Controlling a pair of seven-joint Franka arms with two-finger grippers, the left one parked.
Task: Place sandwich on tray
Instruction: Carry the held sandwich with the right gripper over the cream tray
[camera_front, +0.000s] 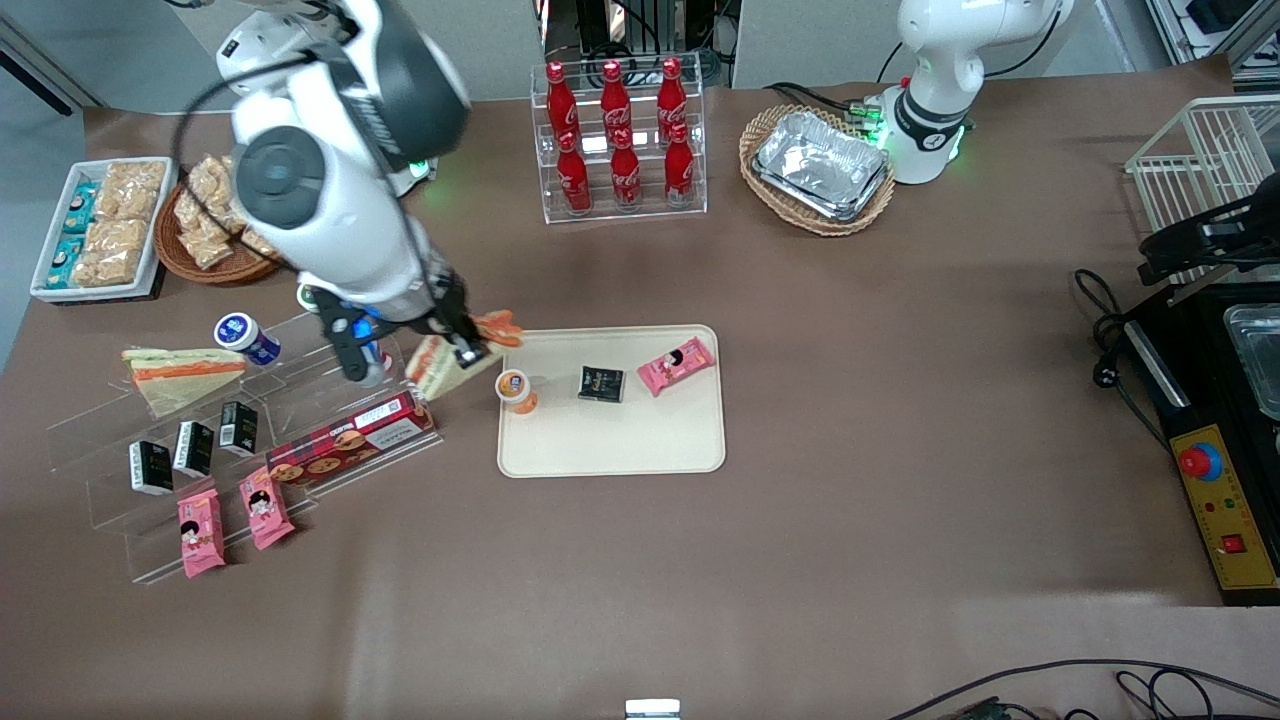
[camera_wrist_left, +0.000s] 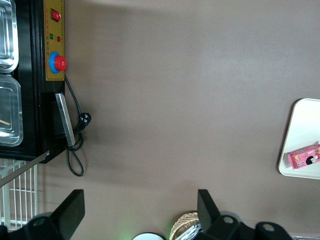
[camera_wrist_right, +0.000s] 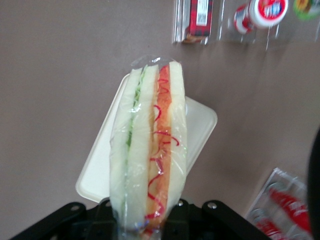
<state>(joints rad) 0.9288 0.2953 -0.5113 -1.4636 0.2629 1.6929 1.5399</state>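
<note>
Just off the tray's (camera_front: 611, 440) edge toward the working arm's end, the gripper (camera_front: 462, 350) holds the sandwich (camera_front: 447, 363) clamped at one end, lifted above the table. In the wrist view the wedge's long axis runs straight out from the fingers over the tray. I judge the carry needs a short move inward over the tray, clearing the small orange-lidded cup (camera_front: 516, 389) by that edge

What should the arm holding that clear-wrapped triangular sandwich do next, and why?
Probably carry it a little farther over the flat cream-beige rectangular tray before lowering. The gripper is shut on the clear-wrapped triangular sandwich, which hangs above the tray's edge at the working arm's end. The small orange-lidded cup sits just inside that edge, so bare tray nearer the front camera looks safer.
</note>
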